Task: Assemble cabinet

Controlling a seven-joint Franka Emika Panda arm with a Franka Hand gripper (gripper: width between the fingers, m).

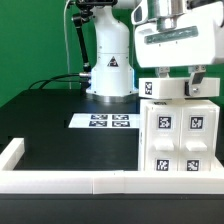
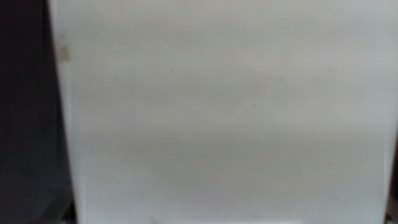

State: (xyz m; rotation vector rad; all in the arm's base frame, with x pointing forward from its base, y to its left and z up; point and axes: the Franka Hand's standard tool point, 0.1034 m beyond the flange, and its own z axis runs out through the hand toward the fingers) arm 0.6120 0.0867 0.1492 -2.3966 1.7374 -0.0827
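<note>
1. Claw position. My claw (image 1: 177, 88) hung at the exterior view's right, directly above the cabinet (image 1: 180, 135). Its two dark fingers (image 1: 149, 88) were set wide apart, one at each side of the cabinet's top section.

2. Claw state. The fingers flanked that top section closely. They pressed on it and held it.

3. Cabinet position. The cabinet stood upright on the black table (image 1: 60, 135), at the near corner on the exterior view's right. Its front face carried several small square black-and-white tags, arranged in rows. Its foot stood just behind the low white rail (image 1: 60, 182) that ran along the table's near edge.

4. Surroundings. The marker board (image 1: 105, 122) lay flat on the table, reaching up to the cabinet's left edge in the exterior view. It lay just in front of my white base (image 1: 110, 70). Black cables (image 1: 50, 82) ran behind the table on the exterior view's left.

5. Wrist view. A plain white surface (image 2: 231, 110) filled nearly the whole picture at close range. A dark strip (image 2: 25, 110) ran along one edge. No tag or fingertip could be made out there.
</note>
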